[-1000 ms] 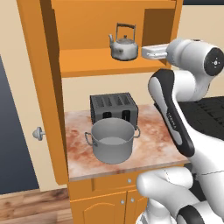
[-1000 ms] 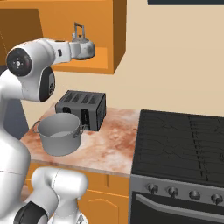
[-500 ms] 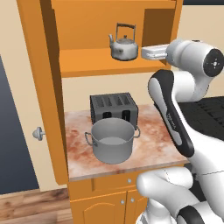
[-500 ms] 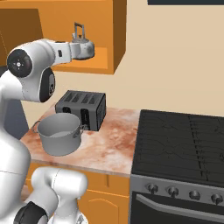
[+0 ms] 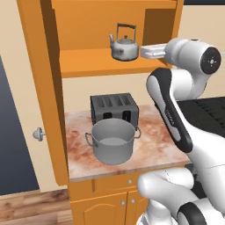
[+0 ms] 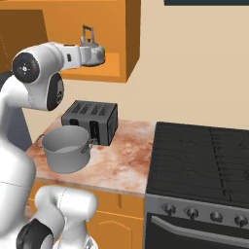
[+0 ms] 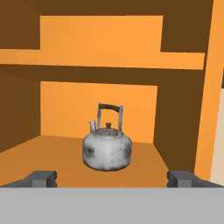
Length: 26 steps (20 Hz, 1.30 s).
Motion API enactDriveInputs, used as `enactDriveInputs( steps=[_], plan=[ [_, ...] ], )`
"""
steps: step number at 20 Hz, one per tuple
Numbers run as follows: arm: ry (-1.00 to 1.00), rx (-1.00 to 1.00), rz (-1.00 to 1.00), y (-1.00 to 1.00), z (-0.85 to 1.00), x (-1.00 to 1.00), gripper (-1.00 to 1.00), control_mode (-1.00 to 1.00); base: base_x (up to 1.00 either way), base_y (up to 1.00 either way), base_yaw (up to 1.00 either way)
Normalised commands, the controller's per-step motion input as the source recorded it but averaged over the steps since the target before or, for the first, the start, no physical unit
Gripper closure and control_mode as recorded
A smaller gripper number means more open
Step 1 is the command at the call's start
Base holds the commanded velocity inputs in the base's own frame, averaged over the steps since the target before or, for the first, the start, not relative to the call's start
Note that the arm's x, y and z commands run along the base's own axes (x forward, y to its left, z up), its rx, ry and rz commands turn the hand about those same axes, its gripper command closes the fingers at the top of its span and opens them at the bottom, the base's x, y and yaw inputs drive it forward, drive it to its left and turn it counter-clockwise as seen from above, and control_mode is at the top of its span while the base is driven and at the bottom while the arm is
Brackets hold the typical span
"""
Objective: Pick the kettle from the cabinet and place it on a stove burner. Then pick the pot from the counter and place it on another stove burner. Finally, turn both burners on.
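The gripper [image 7: 112,178] is raised to the level of the cabinet [image 5: 44,88] shelf and points into the opening, straight at the kettle [image 7: 107,148]. Its jaws stand spread as wide as they go: in the hand view the two dark fingertips [image 7: 43,178] sit far apart at the lower corners, with the kettle centred in the gap between them but farther back on the shelf. Nothing is held and nothing is touched; bare orange shelf shows between the fingertips and the kettle.

The kettle stands upright on the shelf, its wire handle arched above the knobbed lid. From the left base view the hand comes in from the right, its white end just beside the kettle [image 5: 124,46].

Below the shelf, the pot [image 5: 113,141] sits upright on the worktop [image 5: 149,149], near the front edge, with a dark toaster [image 5: 114,107] directly behind it and very close. In the right base view the pot [image 6: 65,148] is at the left end of the worktop, the toaster [image 6: 90,121] behind it, and the black cooktop with its stove burners [image 6: 199,155] lies to the right, a row of knobs [image 6: 204,214] along its front.
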Motion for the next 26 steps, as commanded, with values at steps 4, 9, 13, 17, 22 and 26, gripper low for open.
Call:
enactDriveInputs(
  steps=[4, 9, 13, 17, 22, 26],
  plan=[
    [0.01, 0.0, 0.0, 0.0, 0.0, 0.36, -1.0, -1.0, 0.0, 0.0, 0.0],
    [0.01, 0.0, 0.0, 0.01, 0.0, 0.42, -1.0, -1.0, 0.0, 0.0, 0.0],
    [0.0, -0.02, 0.0, 0.08, 0.01, 0.37, -1.0, -1.0, 0.0, 0.0, 0.0],
    [0.0, -0.04, -0.01, 0.08, 0.06, 0.25, -1.0, -1.0, 0.0, 0.0, 0.0],
    [0.02, -0.04, -0.06, 0.03, 0.07, 0.18, -1.0, -1.0, 0.0, 0.0, 0.0],
    [0.04, -0.02, -0.07, 0.01, 0.05, 0.18, -1.0, -1.0, 0.0, 0.0, 0.0]
  ],
)
